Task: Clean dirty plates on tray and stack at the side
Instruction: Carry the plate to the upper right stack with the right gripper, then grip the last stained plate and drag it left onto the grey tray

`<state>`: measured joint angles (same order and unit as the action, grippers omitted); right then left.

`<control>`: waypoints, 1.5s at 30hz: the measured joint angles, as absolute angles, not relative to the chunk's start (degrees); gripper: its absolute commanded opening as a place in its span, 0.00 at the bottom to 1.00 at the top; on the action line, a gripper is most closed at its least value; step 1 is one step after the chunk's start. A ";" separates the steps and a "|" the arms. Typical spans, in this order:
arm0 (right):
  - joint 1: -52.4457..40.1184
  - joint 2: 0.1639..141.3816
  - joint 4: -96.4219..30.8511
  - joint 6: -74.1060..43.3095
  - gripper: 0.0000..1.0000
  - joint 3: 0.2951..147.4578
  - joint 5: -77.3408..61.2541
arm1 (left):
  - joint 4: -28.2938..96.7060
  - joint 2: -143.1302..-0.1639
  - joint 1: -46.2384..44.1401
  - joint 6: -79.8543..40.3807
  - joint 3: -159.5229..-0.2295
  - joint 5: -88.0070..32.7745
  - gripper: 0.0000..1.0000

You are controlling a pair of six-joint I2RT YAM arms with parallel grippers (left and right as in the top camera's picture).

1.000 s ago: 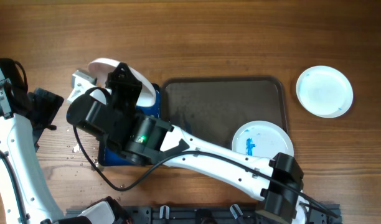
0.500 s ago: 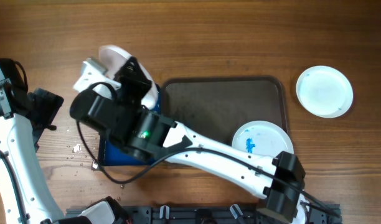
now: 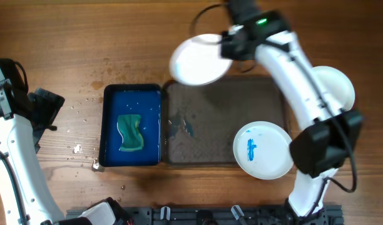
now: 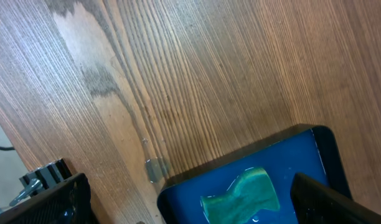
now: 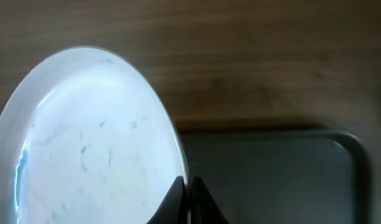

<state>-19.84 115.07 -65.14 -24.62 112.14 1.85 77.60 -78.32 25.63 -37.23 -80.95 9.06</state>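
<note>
Wood-grain table [image 3: 66,37], seen from overhead and both wrists. On the right gripper [image 5: 185,198] the fingers are pinched onto the rim of a white plate [image 3: 198,61], held over the far left corner of the tray [image 3: 210,112]. Its face shows faint blue flecks, though glare possibly hides more. The second plate [image 3: 263,150], scribbled blue, lies in the tray's near right corner. The third plate [image 3: 338,94] rests on the table just past the tray. The left gripper [image 4: 190,202] is spread wide and empty above the bare table left of the blue tray [image 4: 302,162] and sponge [image 4: 243,193].

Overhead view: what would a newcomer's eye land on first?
The right gripper pinches a white plate by its rim, over the picture's top-left corner of the grey tray. Next comes the blue-scribbled plate lying at that tray's lower right, then the green sponge in the blue tray alongside.
</note>
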 measured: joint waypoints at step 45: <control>15.81 94.04 -73.06 -12.95 0.55 93.36 -13.02 | 76.49 -78.35 25.63 -37.23 -80.95 8.84 1.00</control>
